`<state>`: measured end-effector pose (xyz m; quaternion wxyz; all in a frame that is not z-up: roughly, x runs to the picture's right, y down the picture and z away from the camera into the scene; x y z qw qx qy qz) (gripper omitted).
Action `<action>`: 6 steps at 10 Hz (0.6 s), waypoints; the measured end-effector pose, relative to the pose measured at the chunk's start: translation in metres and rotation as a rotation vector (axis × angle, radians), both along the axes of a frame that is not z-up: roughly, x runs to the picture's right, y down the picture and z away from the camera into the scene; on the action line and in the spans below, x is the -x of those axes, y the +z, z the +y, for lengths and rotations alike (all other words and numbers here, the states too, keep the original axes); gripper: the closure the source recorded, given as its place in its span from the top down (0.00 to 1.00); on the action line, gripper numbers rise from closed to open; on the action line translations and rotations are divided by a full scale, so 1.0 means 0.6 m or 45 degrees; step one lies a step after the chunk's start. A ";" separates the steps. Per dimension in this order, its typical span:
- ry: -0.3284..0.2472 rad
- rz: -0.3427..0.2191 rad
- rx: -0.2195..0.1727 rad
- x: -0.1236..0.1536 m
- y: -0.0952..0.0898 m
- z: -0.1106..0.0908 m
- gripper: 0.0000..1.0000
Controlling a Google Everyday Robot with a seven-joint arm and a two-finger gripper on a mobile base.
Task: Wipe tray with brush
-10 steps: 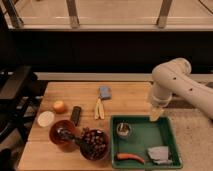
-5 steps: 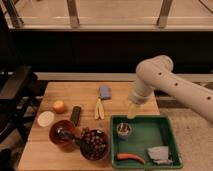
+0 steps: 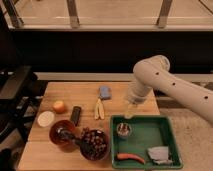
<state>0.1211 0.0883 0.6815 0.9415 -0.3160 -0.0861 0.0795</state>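
Wooden surface [image 3: 60,95], and the big white arm [image 3: 165,82] reaches in from the right. Its far end is cut off at the edge, with the elbow high and the forearm angled down. The green tray [image 3: 147,137] sits front right. The claw [image 3: 129,112] hangs over its far-left rim, part open. The brush [image 3: 70,136] is hard to make out: a dark stick in the left bowl [image 3: 52,132], well apart from the claw.
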 end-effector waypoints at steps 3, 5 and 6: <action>-0.077 -0.035 -0.038 0.022 -0.013 0.010 0.65; -0.148 -0.111 -0.047 0.076 -0.026 0.029 0.65; -0.183 -0.169 -0.033 0.119 -0.032 0.043 0.65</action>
